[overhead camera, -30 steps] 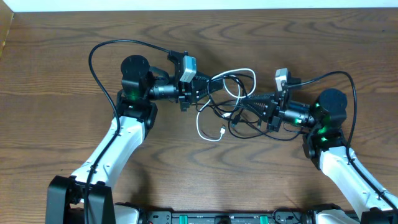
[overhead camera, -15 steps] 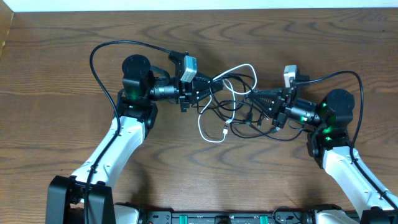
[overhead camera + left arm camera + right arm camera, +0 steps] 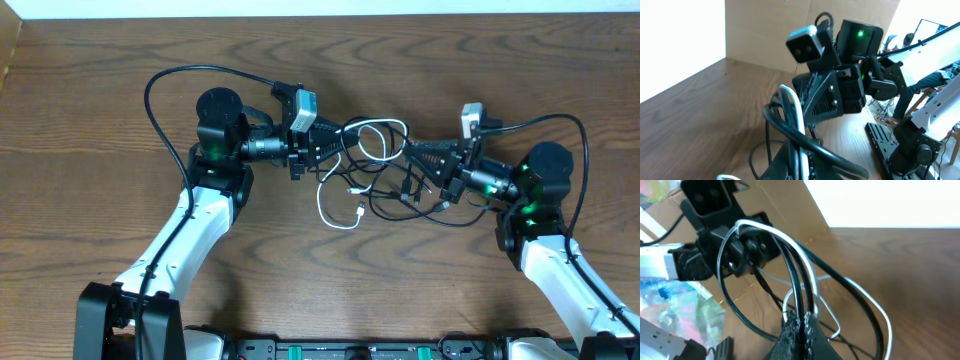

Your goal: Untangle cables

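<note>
Tangle of thin black and white cables [image 3: 370, 160] on brown wooden table [image 3: 100, 120], between my black left gripper [image 3: 330, 147] at its left end and my black right gripper [image 3: 411, 157] at its right. One loop trails nearer me.

A dark, wood-grain counter [image 3: 90, 110] fills the overhead view, edged along its far side by a bright white strip [image 3: 330, 7], while a brown cardboard panel [image 3: 765, 35] stands behind it beside a washed-out white backdrop [image 3: 680, 30].

The cables [image 3: 381, 191] are black, save one white cable [image 3: 321, 205], on a dark brown wood-grained table [image 3: 100, 100].
</note>
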`<act>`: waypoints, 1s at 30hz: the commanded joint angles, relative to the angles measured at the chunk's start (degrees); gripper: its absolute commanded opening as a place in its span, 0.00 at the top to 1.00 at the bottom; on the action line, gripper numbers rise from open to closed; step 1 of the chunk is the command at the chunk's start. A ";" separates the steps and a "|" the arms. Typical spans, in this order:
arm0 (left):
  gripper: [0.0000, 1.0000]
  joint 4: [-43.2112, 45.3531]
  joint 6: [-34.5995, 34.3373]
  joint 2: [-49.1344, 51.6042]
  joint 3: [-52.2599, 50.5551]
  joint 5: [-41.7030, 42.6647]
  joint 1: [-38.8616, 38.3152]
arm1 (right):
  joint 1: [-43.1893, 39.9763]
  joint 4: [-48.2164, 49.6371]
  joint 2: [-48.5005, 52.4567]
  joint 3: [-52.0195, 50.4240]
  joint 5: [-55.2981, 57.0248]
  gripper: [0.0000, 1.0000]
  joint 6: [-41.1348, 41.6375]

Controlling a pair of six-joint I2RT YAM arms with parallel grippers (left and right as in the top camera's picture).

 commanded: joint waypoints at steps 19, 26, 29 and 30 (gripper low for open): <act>0.93 -3.17 -0.48 -0.63 0.50 -0.11 -0.57 | -2.34 22.49 -0.11 0.26 4.70 0.99 11.50; 0.92 -3.41 -0.50 -0.61 0.50 -0.09 -0.61 | 0.33 31.06 -0.11 0.26 8.74 0.99 14.69; 0.92 -3.43 -0.50 -0.61 0.50 -0.09 -1.44 | 2.29 29.66 -0.09 0.26 10.12 0.99 13.77; 0.93 -3.43 -0.50 -0.61 0.50 -0.09 -1.84 | 2.95 29.22 -0.09 0.26 10.54 0.99 13.14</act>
